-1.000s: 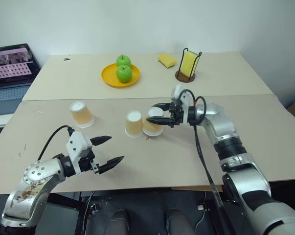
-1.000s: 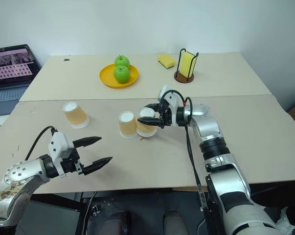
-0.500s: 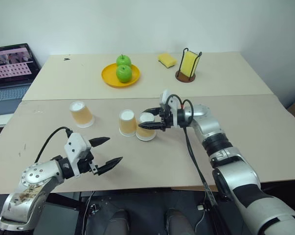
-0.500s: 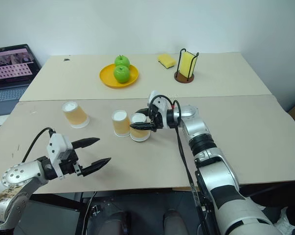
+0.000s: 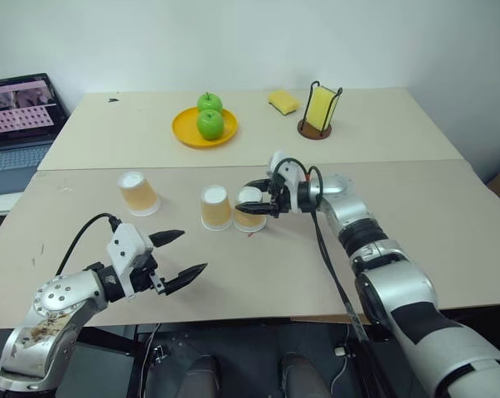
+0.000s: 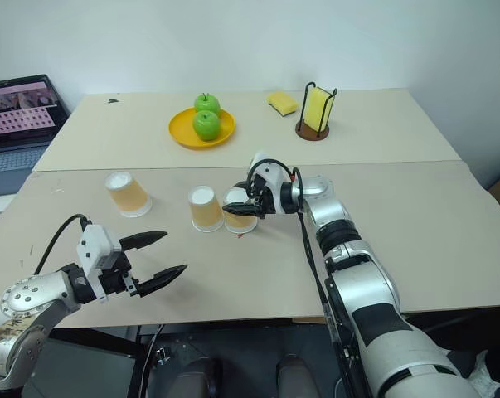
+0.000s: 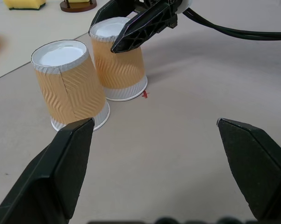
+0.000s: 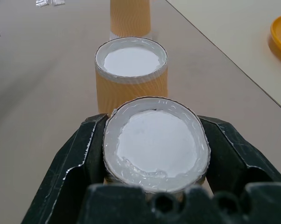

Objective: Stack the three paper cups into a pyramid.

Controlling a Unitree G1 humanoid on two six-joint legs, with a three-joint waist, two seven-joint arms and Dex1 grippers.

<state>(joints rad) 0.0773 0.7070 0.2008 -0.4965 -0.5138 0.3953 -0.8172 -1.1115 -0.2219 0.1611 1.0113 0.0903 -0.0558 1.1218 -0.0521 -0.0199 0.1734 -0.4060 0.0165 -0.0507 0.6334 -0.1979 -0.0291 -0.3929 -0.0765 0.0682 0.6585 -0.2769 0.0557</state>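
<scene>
The pyramid is not yet built: all three paper cups stand upside down on the tabletop [image 5: 449, 207], none on top of another. The right gripper [image 5: 251, 201] has its fingers clamped around one cup [image 5: 249, 208], which sits just beside a second cup [image 5: 216, 207], so the base pair looks close to set; the third cup [image 5: 138, 193] stands well apart to the left and, by my reading, remains to be lifted onto the two. The left gripper [image 5: 182, 254] hovers low over the near edge with its fingers spread wide, holding nothing. Compared with a second ago, the right gripper has slid its cup leftward, and the neighbouring cup has shifted left along with it, while the left gripper has kept its place
</scene>
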